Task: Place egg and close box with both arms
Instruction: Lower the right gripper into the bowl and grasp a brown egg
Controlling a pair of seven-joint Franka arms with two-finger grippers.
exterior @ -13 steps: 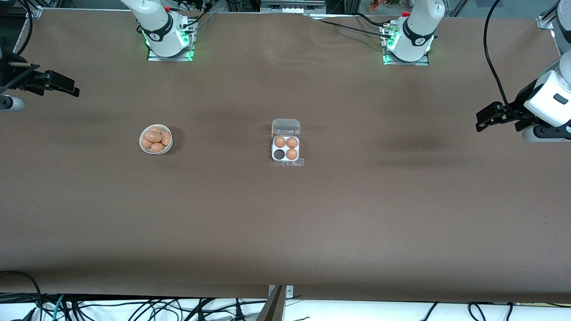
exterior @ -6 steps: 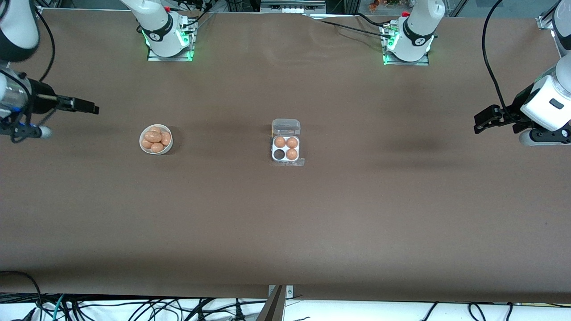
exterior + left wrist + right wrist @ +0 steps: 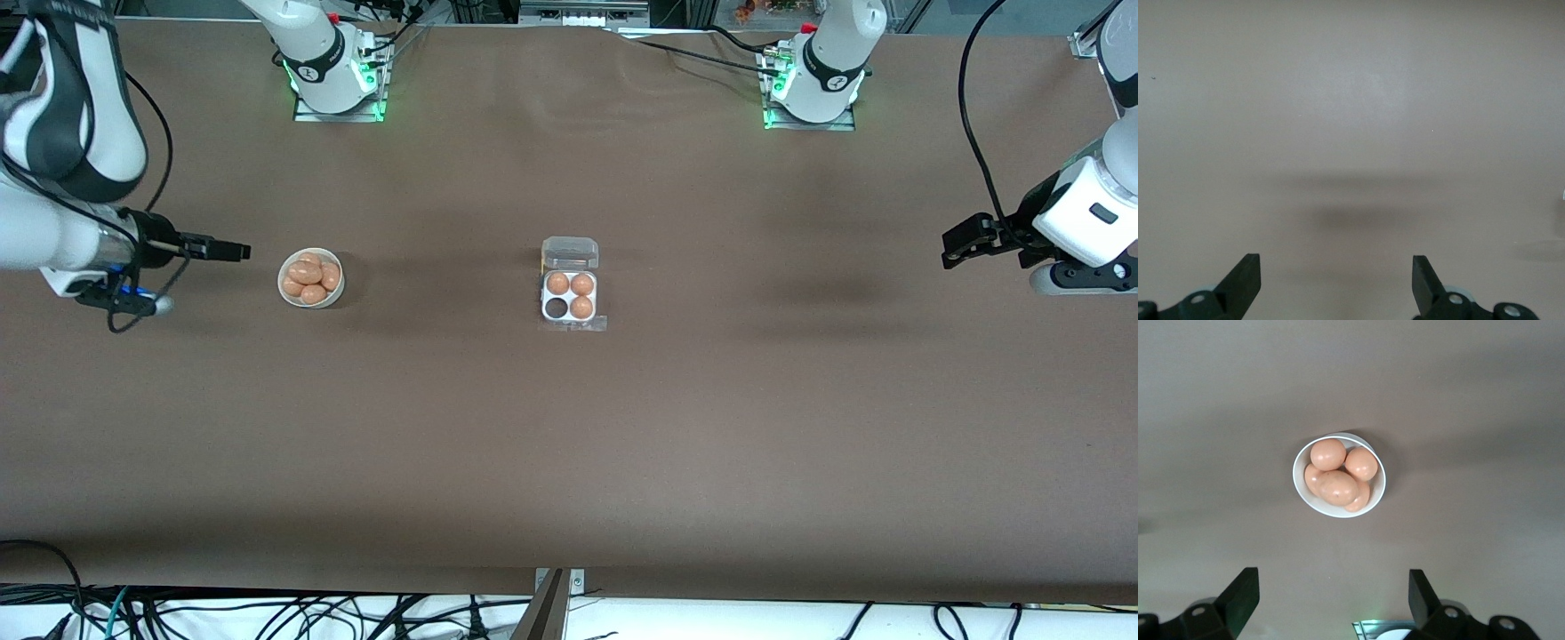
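Eggs [image 3: 310, 278], smooth and orange-brown, fill a round white bowl [image 3: 285, 292] beside the right tool [image 3: 233, 252], spread empty. Mid-counter, the clear-plastic box [image 3: 569, 307] lies open. Left tool [image 3: 953, 250] hangs wide, empty.

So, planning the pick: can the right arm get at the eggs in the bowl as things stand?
Probably yes. The right gripper is open, beside the white bowl, and the eggs lie uncovered on top with nothing between.

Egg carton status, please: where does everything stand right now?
Both end effectors open, empty: right end effector beside white bowl of orange-brown eggs, left end effector waiting over bare table. Clear-plastic four-cell egg carton lid open, one cell vacant. Nothing in the way.
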